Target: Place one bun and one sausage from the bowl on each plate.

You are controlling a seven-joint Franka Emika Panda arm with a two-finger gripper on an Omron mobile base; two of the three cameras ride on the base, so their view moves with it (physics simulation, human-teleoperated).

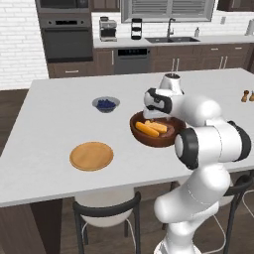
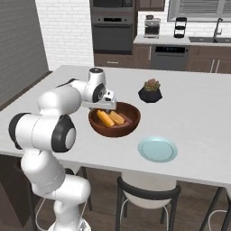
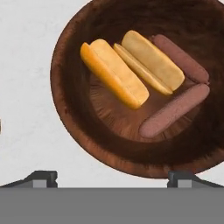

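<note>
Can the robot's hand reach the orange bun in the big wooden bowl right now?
Probably yes. The hand hangs open just above the wooden bowl, and the orange bun lies on top with nothing covering it. The other bun lies close beside it, which could crowd one finger.

Arm (image 1: 208, 139): you are reaching forward, elbow bent.
Gripper (image 3: 112, 177): you are pointing it down, jaws spread wide.
</note>
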